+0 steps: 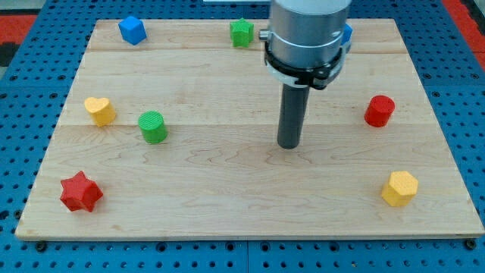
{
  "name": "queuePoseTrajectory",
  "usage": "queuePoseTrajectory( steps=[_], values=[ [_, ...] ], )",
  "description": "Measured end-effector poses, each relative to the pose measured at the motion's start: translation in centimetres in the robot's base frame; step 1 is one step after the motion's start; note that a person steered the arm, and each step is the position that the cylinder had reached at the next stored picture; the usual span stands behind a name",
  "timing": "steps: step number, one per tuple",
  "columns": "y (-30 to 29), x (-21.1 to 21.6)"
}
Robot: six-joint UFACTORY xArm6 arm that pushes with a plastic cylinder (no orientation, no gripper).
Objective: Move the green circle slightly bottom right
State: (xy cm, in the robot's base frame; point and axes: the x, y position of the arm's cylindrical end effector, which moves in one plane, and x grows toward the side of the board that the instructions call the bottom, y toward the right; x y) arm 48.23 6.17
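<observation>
The green circle (153, 127) is a short green cylinder on the left part of the wooden board (242, 197). My tip (289, 145) stands on the board near the middle, well to the right of the green circle and a little lower in the view. Nothing touches the tip. The arm's grey body hangs above it at the view's top.
A yellow heart (99, 111) lies just left of the green circle. A red star (80, 192) sits at bottom left. A blue cube (132, 29) and a green block (242, 32) lie along the top. A blue block (347, 34) shows behind the arm. A red cylinder (380, 111) and a yellow hexagon (399, 188) sit at the right.
</observation>
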Motion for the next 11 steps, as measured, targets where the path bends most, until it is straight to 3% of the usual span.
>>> queuePoseTrajectory(
  steps=[2, 3, 4, 5, 6, 8, 11],
  values=[
    [-8.2, -9.9],
    [-14.7, -10.5],
    [-15.5, -10.5],
    [-21.0, -10.5],
    [-21.1, -11.1],
    [-24.7, -7.3],
    [-20.3, -3.4]
  ],
)
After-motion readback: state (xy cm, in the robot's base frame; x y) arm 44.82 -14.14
